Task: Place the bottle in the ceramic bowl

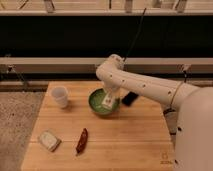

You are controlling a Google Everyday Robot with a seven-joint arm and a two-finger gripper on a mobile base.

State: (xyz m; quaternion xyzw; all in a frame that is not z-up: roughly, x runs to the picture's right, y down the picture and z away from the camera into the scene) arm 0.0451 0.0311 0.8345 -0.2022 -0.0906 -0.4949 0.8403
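The green ceramic bowl [100,106] sits on the wooden table [130,142], near its far middle. My gripper [110,98] hangs from the white arm right over the bowl's right half. The white bottle [108,102] shows just below the gripper, inside the bowl's rim. I cannot tell whether the bottle rests on the bowl's inside or is still held.
A white cup [60,96] stands left of the bowl. A pale flat packet [49,140] and a dark red-brown snack stick [82,140] lie at the front left. A dark object [129,98] lies right of the bowl. The robot's white body [192,135] fills the right side.
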